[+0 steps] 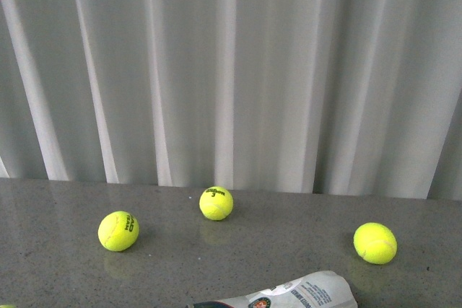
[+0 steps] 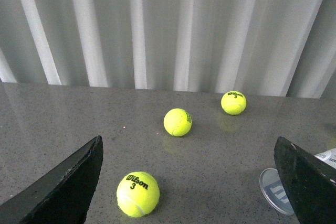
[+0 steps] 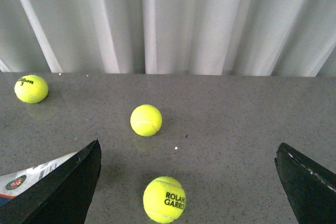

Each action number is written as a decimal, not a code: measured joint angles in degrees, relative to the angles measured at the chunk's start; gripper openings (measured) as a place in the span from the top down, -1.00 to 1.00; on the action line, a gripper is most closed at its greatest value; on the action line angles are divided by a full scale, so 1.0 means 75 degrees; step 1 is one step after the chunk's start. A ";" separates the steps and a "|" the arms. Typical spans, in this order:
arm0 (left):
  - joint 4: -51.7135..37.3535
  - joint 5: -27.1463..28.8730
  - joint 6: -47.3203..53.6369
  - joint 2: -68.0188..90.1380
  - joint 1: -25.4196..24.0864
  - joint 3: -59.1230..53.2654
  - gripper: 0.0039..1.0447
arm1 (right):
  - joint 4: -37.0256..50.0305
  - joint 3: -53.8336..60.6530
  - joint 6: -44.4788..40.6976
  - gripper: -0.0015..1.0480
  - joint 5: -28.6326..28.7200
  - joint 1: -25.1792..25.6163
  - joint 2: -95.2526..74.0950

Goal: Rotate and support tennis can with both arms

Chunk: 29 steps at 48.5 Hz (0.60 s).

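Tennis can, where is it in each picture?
Front: the tennis can lies at the bottom edge, right of middle.
Left wrist: its label peeks past a left pincer finger.
Right wrist: its label peeks behind a right pincer finger.
Shared: the Wilson ball nearest the curtain.

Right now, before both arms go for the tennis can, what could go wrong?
1. The tennis can seems to lie on its side on the table, close to the robot. A push from one side only may roll it away.
2. The nearest Wilson ball sits before the open left gripper, and a Roland Garros ball before the open right gripper. Either may be knocked away or caught by mistake.
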<state>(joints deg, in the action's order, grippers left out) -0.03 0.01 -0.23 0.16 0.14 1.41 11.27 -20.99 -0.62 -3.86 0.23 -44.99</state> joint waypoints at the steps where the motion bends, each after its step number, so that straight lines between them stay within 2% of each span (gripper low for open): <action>1: 0.0000 0.0000 0.0000 0.0003 0.0000 0.0000 -0.88 | 0.0000 0.0003 -0.0009 -0.87 0.0003 0.0000 -0.0003; 5: 0.0000 0.0000 0.0000 0.0003 0.0000 0.0000 -0.88 | 0.0259 0.0093 0.0003 -0.83 0.0131 0.0000 -0.0029; 10: 0.0000 0.0000 0.0000 0.0000 0.0000 0.0000 -0.88 | 0.2002 0.0784 0.0003 -0.53 0.0475 -0.0009 0.0096; 12: 0.0000 0.0000 0.0000 0.0003 0.0000 0.0000 -0.88 | 0.2334 0.0997 0.0003 -0.40 0.0522 -0.0023 0.0224; 27: 0.0000 0.0000 0.0000 0.0003 0.0000 0.0000 -0.88 | 0.2311 0.1795 0.0003 0.51 0.0519 -0.0023 0.1116; 29: 0.0000 0.0000 0.0000 0.0003 0.0000 0.0000 -0.88 | 0.2226 0.1923 0.0003 0.72 0.0519 -0.0023 0.1332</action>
<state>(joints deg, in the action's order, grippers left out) -0.03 0.01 -0.23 0.19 0.14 1.41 27.97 -6.57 -0.60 0.03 0.05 -35.00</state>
